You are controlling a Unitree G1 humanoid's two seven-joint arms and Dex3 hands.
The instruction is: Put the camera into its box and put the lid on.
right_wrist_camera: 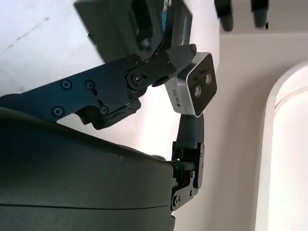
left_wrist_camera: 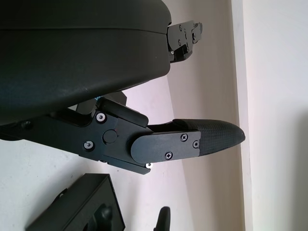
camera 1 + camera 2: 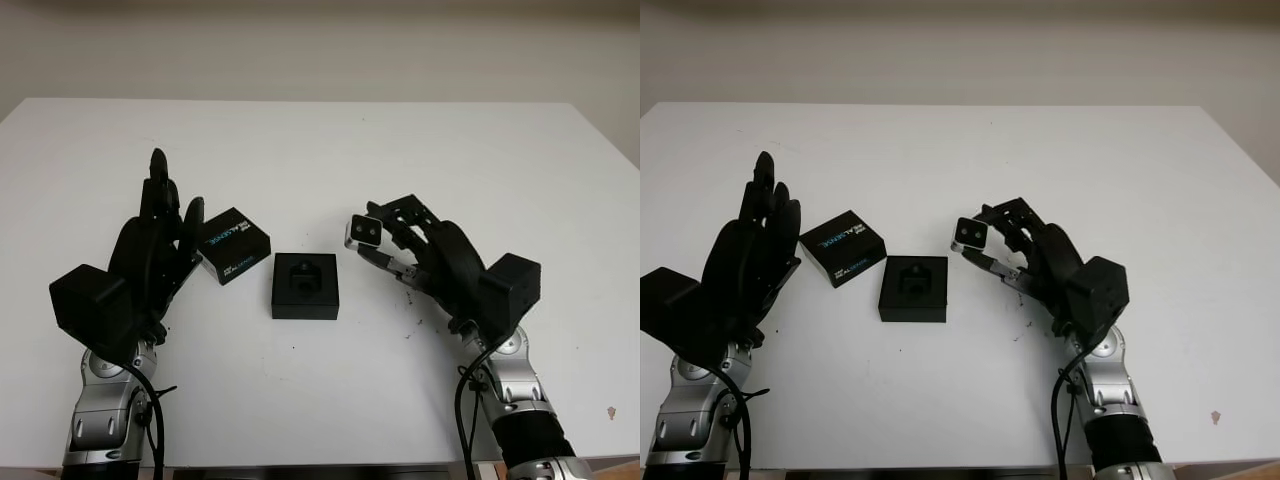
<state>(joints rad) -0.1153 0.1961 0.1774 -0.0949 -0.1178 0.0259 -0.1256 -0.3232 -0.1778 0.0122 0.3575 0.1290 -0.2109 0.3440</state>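
Camera (image 3: 362, 231), small, rigid and probably light, is pinched in the right hand (image 3: 405, 245), held above the table (image 3: 320, 140) just right of the open box (image 3: 305, 286) at mid-table. Its smooth shell may slip, so gripping the flat sides seems wise. The left hand (image 3: 160, 235) is open, raised beside the lid (image 3: 235, 245).

Lid (image 3: 235, 258): blue-white print on top and side, too small to read.

Lab-like test bench — bare white table (image 3: 300, 400); plain beige wall (image 3: 320, 50)
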